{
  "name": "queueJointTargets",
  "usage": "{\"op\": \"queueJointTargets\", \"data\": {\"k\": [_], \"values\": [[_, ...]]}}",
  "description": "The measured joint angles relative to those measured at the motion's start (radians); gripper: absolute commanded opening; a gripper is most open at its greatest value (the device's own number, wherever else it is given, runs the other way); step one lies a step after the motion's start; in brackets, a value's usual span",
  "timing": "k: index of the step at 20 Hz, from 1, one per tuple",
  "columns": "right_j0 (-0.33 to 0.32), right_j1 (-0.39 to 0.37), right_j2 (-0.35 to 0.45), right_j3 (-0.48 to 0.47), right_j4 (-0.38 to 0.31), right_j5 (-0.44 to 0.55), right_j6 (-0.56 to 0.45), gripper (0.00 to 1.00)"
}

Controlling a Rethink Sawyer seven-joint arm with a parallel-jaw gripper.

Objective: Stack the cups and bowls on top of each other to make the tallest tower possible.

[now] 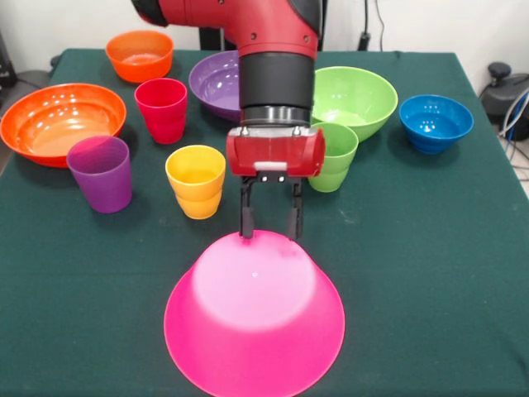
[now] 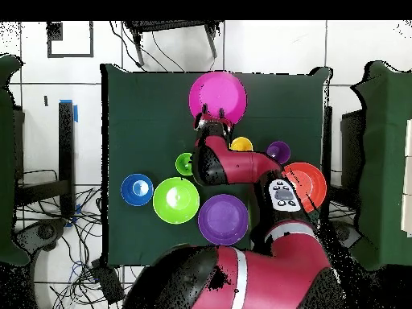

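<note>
The large pink bowl [image 1: 254,322] lies upturned at the table's near middle, with nothing on it; it also shows in the overhead view [image 2: 219,95]. My gripper [image 1: 270,231] is open and empty, its tips just at the far edge of the bowl's upturned bottom. Behind it stand the yellow cup [image 1: 195,180], purple cup [image 1: 101,172], red cup [image 1: 162,109] and light green cup [image 1: 335,155], all upright and apart. The bowls sit open side up: large orange [image 1: 59,122], small orange [image 1: 140,55], purple [image 1: 216,83], light green [image 1: 355,99], small blue [image 1: 436,122].
The dark green table [image 1: 430,273] has bare cloth to the left and right of the pink bowl. My arm [image 2: 241,165] covers the red cup and the small orange bowl in the overhead view. Cables and stands lie off the table's edges.
</note>
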Motion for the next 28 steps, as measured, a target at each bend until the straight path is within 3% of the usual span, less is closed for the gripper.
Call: {"op": "queueJointTargets", "data": {"k": [7, 18, 24, 28], "values": [[0.021, -0.079, -0.004, 0.029, 0.000, 0.072, 0.000, 1.00], [0.005, -0.235, 0.006, 0.046, 0.001, 0.270, 0.000, 1.00], [0.017, -0.254, 0.004, 0.070, 0.030, 0.300, 0.000, 1.00], [0.037, -0.259, 0.004, 0.102, 0.091, 0.350, 0.000, 1.00]]}}
